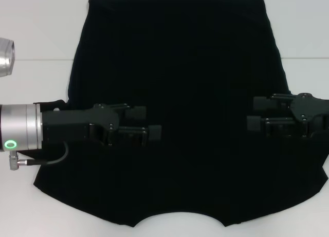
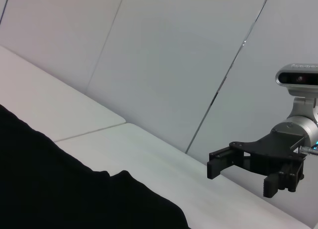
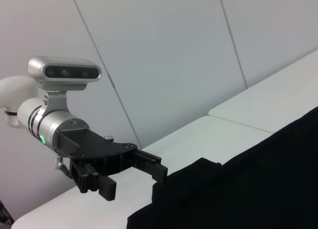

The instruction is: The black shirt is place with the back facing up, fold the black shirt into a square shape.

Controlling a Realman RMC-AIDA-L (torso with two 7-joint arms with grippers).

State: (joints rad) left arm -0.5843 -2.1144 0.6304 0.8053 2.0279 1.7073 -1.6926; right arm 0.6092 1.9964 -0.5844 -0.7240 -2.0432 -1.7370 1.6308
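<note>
The black shirt [image 1: 180, 67] lies spread flat on the white table [image 1: 36, 31], plain side up, its curved neckline at the near edge. My left gripper [image 1: 146, 122] hovers open over the shirt's left part, fingers pointing right. On the other side my right gripper [image 1: 255, 113] is also open, above the shirt's right part and pointing left. The left wrist view shows the shirt [image 2: 74, 194] and, farther off, the right gripper [image 2: 241, 179]. From the right wrist I see the shirt [image 3: 248, 184] and the left gripper [image 3: 131, 182]. Neither holds anything.
A silver cylindrical part [image 1: 5, 57] sticks in at the table's left edge. A seam [image 1: 41, 59] runs across the table top. Pale wall panels [image 2: 164, 65] stand behind the table. Bare table shows left and right of the shirt.
</note>
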